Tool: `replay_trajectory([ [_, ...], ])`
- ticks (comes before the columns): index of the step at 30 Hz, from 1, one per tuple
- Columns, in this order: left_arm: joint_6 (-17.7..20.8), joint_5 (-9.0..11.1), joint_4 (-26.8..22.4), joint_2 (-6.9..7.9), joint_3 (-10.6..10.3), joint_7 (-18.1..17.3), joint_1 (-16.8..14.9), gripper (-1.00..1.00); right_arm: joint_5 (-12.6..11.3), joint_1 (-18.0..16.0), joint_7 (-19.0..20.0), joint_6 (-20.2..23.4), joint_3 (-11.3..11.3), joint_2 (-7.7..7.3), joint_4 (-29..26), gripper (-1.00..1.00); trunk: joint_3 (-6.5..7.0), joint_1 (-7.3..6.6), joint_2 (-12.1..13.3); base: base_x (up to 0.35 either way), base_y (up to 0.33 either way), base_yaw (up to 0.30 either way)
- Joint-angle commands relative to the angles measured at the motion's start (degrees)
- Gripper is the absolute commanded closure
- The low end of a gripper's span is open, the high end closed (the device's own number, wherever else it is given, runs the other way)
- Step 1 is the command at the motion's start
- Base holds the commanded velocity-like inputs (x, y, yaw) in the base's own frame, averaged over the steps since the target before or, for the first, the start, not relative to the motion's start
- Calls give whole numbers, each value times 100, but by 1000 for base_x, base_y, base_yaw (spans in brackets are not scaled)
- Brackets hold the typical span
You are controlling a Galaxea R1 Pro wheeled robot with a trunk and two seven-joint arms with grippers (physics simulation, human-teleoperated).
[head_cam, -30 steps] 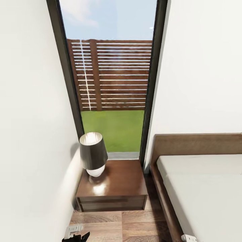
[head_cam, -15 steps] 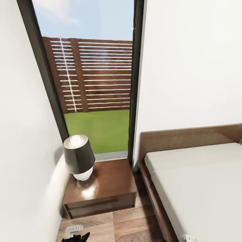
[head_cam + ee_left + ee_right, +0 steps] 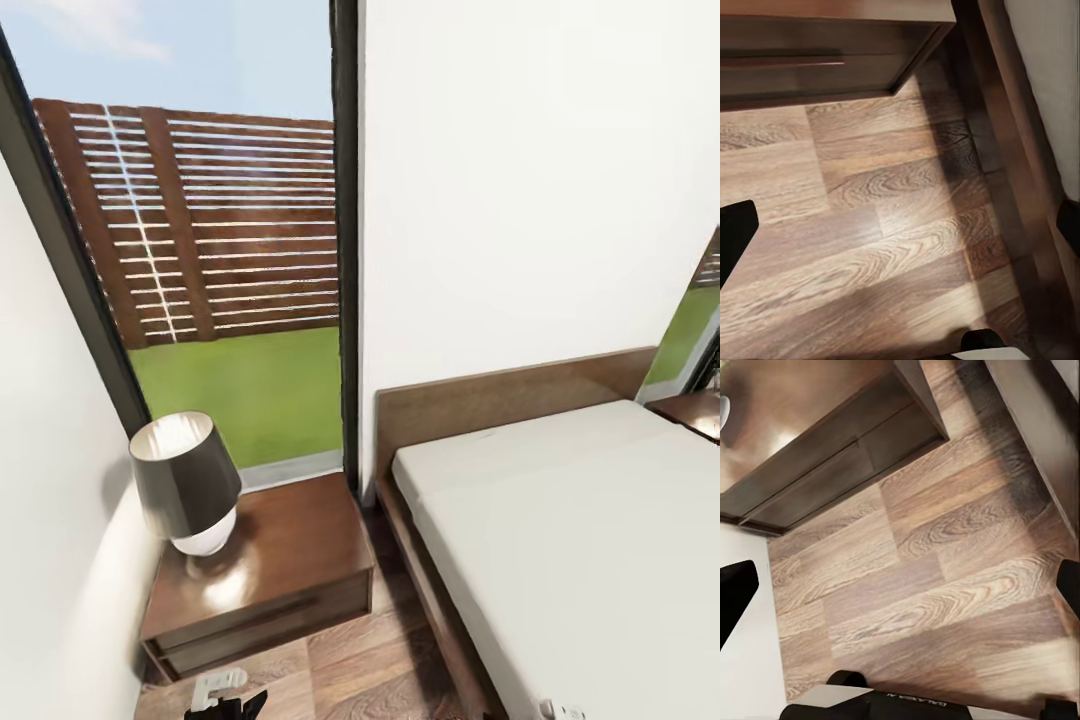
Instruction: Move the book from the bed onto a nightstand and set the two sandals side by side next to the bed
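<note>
Both grippers, left (image 3: 900, 225) and right (image 3: 900, 577), are gaping empty; you are facing the bed (image 3: 560, 540), where the unseen book, judged thin and light, wants pinching by its edge.

Right wrist view:

- The wood-plank floor (image 3: 922, 585) is light brown with visible grain and plank seams.
- The nightstand (image 3: 832, 465) is dark brown. Its drawer front faces the floor area, and its glossy top carries a pale highlight.
- A small pale rounded shape (image 3: 724, 412), cut off by the frame edge, sits on the nightstand top. Its identity cannot be determined.
- The dark wooden bed frame (image 3: 1035, 412) runs diagonally along 1 edge, with a strip of floor between it and the nightstand.
- A white wall (image 3: 742, 660) meets the floor beside the nightstand.
- The right pincer (image 3: 904, 585) has 2 black fingertips (image 3: 735, 592) at opposite frame edges, spread wide with nothing between them.
</note>
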Motion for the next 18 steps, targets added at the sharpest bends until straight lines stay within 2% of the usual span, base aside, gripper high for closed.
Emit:
replay_trajectory([
  [1,-29,-60,5,3,48,-12,-4,-100,-24,-8,32,-2,-13,1,11,-100,-13,4,-13,0,0,-300],
  [18,-29,-60,5,3,48,-12,-4,-100,-24,-8,32,-2,-14,1,4,-100,-13,4,-13,0,0,-300],
])
